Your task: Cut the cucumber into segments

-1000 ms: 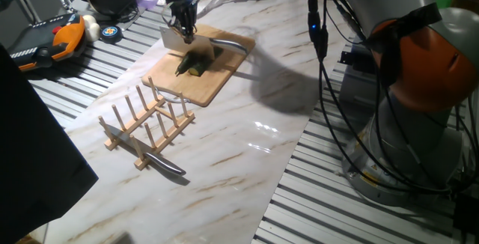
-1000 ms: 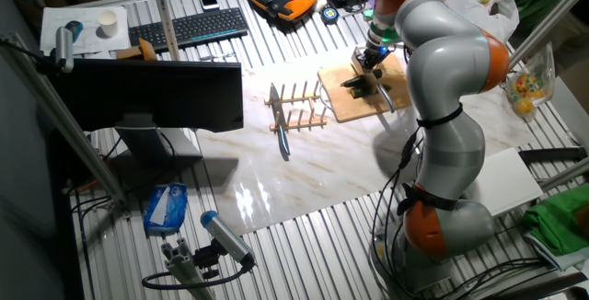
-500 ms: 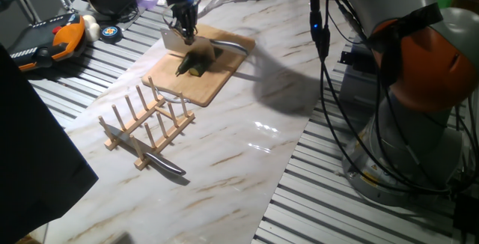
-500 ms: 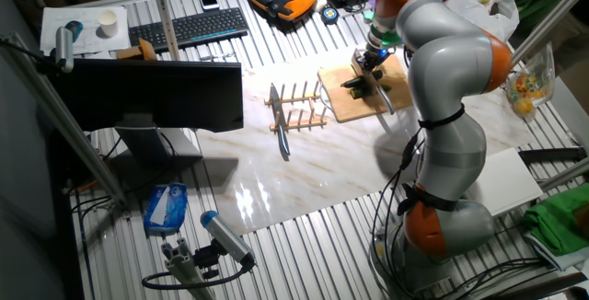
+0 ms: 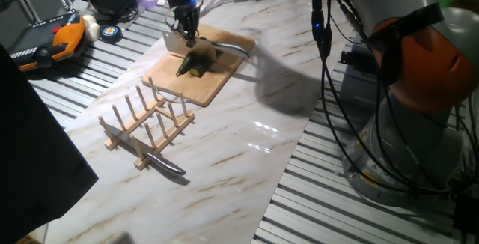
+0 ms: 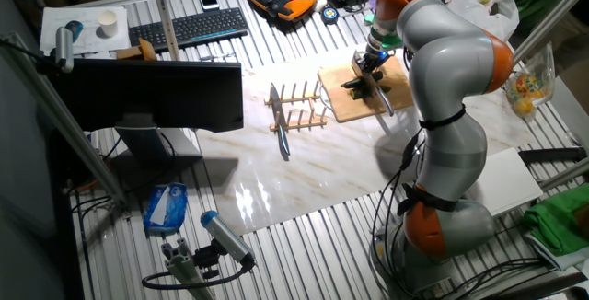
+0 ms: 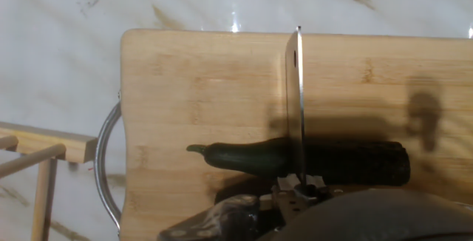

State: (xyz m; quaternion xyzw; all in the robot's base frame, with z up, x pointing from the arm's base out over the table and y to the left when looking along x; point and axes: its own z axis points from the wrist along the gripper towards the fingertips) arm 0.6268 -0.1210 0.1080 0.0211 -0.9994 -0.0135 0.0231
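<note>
One cucumber (image 7: 310, 161) on the wooden board (image 7: 207, 86), lying lengthwise across the near part of the board in the hand view, stem tip pointing left. It is dark green and cut, with a pale cut face showing.

Knife blade (image 7: 295, 100) stands edge-down, crossing the cucumber roughly mid-length, at right angles to it. Whether the edge is touching the skin or just above it, can't tell. Blade's shadow falls across the board right of it.

Claw (image 5: 184, 31) is over the far-left side of the board in one fixed view, with the pale flat of the blade (image 5: 174, 41) hanging below it. It grips the knife by the top edge of the blade; fingers are too small and hidden to judge the gap, but the knife is clearly carried by it.

Board has a metal handle loop (image 7: 106, 163) on its left end, sits on the marble bench (image 5: 247, 139). Wooden dish rack (image 5: 146, 120) sits near-left of the board, apart from it, with a second knife (image 5: 153, 158) lying through its base.

Arm (image 6: 442, 70) arches over the board's right side in the other fixed view.
</note>
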